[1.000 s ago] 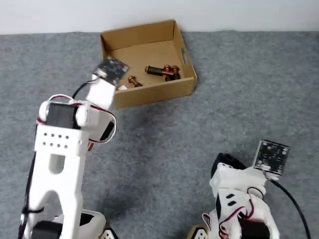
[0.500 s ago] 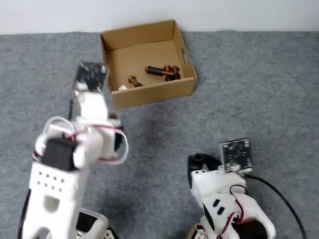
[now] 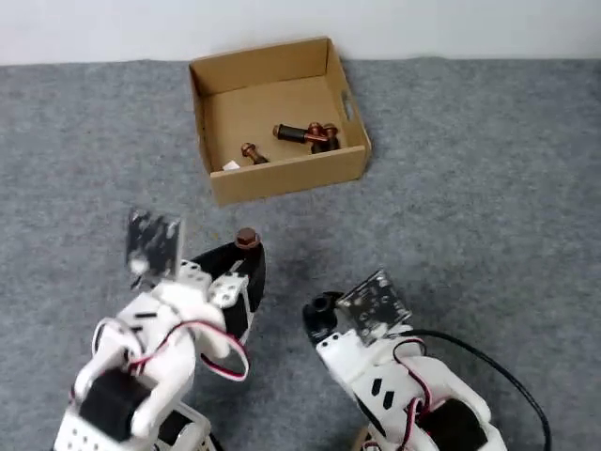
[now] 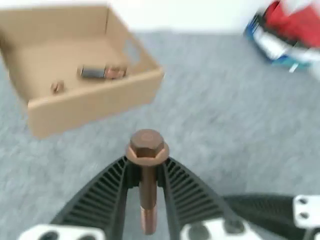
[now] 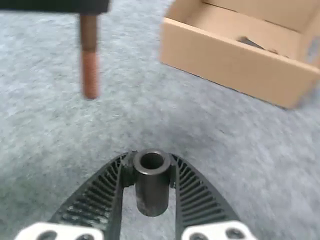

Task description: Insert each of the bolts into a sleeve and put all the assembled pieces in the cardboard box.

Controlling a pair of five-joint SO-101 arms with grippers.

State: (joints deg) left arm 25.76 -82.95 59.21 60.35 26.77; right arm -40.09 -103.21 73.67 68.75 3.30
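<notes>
The left hand [image 4: 146,167] is clamped on a copper bolt [image 4: 146,192] just under its six-sided head. The shank therefore hangs straight down below the fingers, free to enter something from above. The right hand [image 5: 151,170] is closed around a dark sleeve [image 5: 151,190]. It grips the sleeve by its sides and holds it upright with the open bore facing up, a pose that suits receiving that shank.

Seen from the right wrist, the bolt's lower end hangs off to one side of the sleeve and higher than its mouth. The two are apart and not yet lined up. In the high view both hands sit above the grey surface [image 3: 470,188], near the arms' bases and close to each other.

The cardboard box [image 3: 282,178] rests at the far side of the surface, well apart from both hands. It already holds some pieces [image 3: 305,134] that look assembled, lying on its floor.

My reading is that this is the mating step. What it calls for next is bringing the shank over the bore before lowering it in
</notes>
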